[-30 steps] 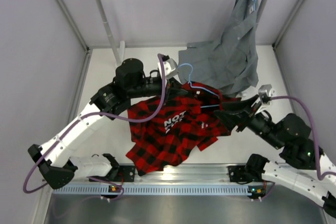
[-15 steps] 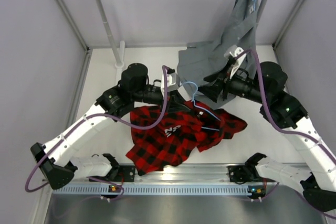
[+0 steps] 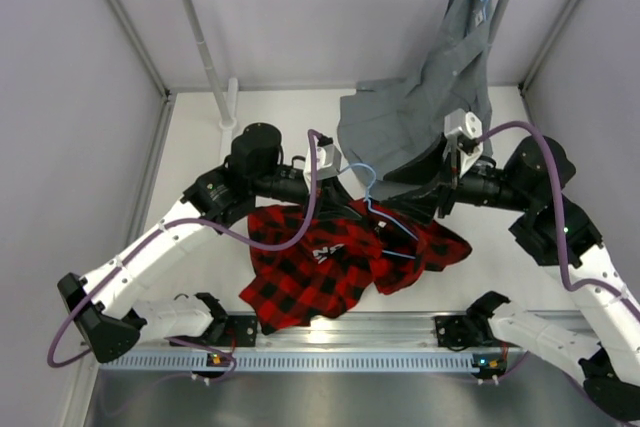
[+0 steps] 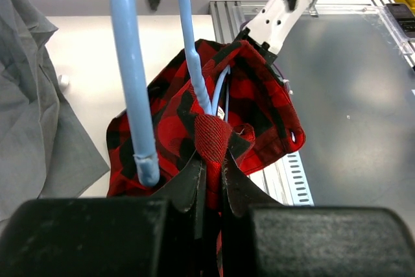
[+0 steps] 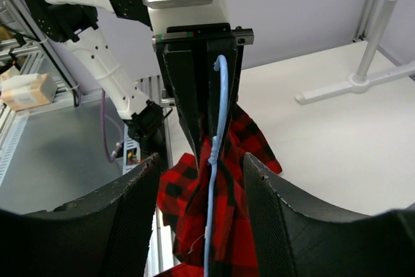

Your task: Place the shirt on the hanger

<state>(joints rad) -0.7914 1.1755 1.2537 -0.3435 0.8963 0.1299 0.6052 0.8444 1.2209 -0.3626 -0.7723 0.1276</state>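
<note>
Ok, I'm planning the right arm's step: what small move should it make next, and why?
Probably close the right gripper on the hanger's hook between its open fingers; the left gripper pins the hanger at its neck with plaid bunched there.

Rumpled red-and-black plaid shirt (image 3: 325,269) bunches around the neck of the light-blue wire hanger (image 3: 391,220).

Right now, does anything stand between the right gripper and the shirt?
Nothing solid does. The open right gripper faces the shirt directly; only the thin hanger wire hangs before the cloth, pinched together with it by the left gripper.
</note>
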